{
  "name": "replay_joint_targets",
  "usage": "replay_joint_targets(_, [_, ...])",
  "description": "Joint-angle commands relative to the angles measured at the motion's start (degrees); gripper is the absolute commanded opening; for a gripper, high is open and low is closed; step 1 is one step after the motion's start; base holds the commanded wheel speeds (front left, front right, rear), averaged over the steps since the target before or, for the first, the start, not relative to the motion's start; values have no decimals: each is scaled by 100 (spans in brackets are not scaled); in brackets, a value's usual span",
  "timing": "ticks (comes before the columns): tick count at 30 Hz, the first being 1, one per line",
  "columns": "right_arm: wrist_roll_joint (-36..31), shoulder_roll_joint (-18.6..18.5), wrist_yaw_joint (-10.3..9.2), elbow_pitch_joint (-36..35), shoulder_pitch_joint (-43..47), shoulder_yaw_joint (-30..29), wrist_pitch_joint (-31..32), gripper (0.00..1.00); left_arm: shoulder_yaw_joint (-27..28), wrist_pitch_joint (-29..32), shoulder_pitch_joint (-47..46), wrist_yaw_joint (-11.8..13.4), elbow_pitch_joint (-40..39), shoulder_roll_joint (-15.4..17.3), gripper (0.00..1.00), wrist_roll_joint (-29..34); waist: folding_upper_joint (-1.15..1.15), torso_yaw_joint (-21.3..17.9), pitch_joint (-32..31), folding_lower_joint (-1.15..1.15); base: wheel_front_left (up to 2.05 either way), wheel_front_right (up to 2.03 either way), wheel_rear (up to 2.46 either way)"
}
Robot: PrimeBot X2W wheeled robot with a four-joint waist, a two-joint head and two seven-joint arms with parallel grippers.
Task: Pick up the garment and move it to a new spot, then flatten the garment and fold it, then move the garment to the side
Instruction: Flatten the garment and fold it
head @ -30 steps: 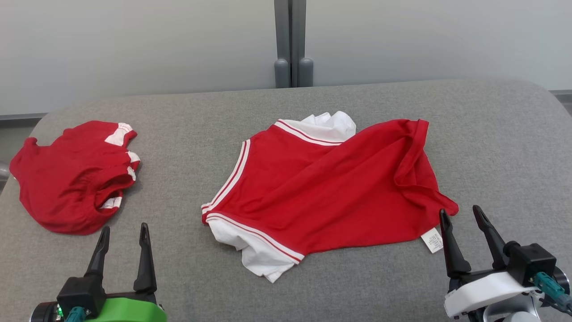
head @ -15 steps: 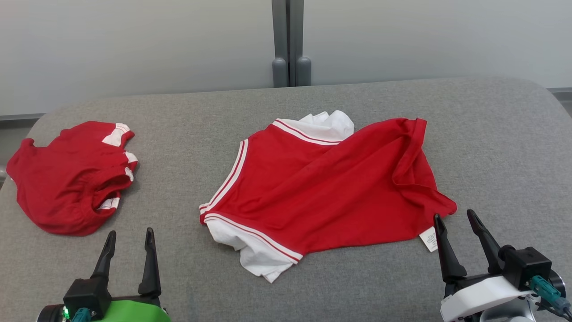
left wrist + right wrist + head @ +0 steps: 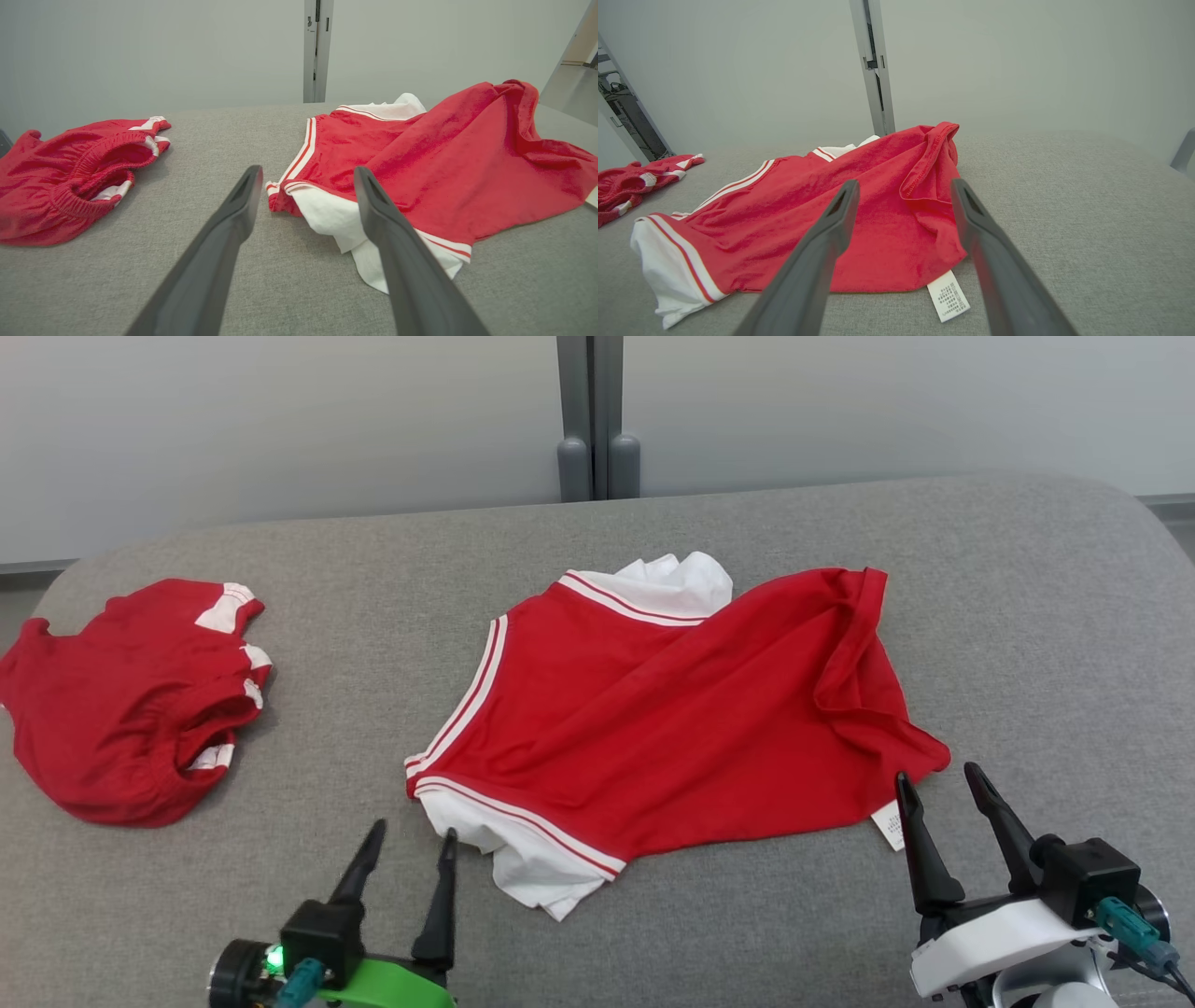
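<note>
The garment [image 3: 672,719] is a red shirt with white striped sleeves, lying crumpled mid-table; it also shows in the left wrist view [image 3: 467,154] and the right wrist view [image 3: 878,205]. My left gripper [image 3: 414,831] stands open just in front of its near-left white sleeve [image 3: 523,868], tips apart from the cloth. In the left wrist view that gripper [image 3: 307,169] frames the sleeve's corner. My right gripper [image 3: 936,773] is open at the shirt's near-right corner, beside the white label [image 3: 887,823]. In its own view the gripper [image 3: 904,182] points at the red hem with nothing between its fingers.
A second red garment with elastic openings [image 3: 121,709] lies bunched at the table's far left, also in the left wrist view [image 3: 56,172]. The grey fabric table [image 3: 1027,616] has bare room to the right and front. A grey post [image 3: 586,420] stands behind.
My left gripper has swung right, from in front of the left-hand garment to the shirt's white sleeve. The head camera shifted a little. The right gripper has barely moved.
</note>
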Motion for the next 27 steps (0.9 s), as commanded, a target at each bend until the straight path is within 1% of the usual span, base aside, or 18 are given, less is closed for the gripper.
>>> replay_joint_targets(1, [24,9,-8,24,-89,7,-3,100,-212,-2,-141,-32,110,-3,100,19,0,-78,102,0,0,0,0])
replay_joint_targets(9, [51,0,-8,86,-266,27,-48,100,-1334,-1,-523,-43,841,0,100,-163,0,-315,413,0,0,0,0])
replay_joint_targets(13, [46,-6,-8,102,-333,-21,-85,100,-1686,-2,-688,-39,1230,2,100,-222,0,-418,534,0,0,0,0])
replay_joint_targets(17, [61,-12,-8,137,-418,-5,-101,100,-1792,-2,-862,-40,1658,9,100,-246,0,-511,638,0,0,0,0])
replay_joint_targets(23, [51,-15,-8,178,-463,-29,-147,100,-1747,4,-1080,-41,2288,29,100,-199,0,-568,722,0,0,0,0])
replay_joint_targets(24, [48,-14,-8,184,-471,-35,-152,100,-1788,11,-1100,-41,2413,27,82,-226,0,-571,726,0,0,0,0])
replay_joint_targets(25, [46,-14,-8,191,-473,-37,-159,100,-1809,11,-1134,-41,2475,28,28,-249,0,-570,725,0,0,0,0])
replay_joint_targets(26, [43,-13,-8,200,-471,-45,-155,100,-1850,11,-1162,-41,2540,26,0,-282,0,-569,722,0,0,0,0])
replay_joint_targets(27, [41,-10,-8,208,-472,-50,-161,100,-1878,11,-1174,-41,2566,23,0,-309,0,-566,715,0,0,0,0])
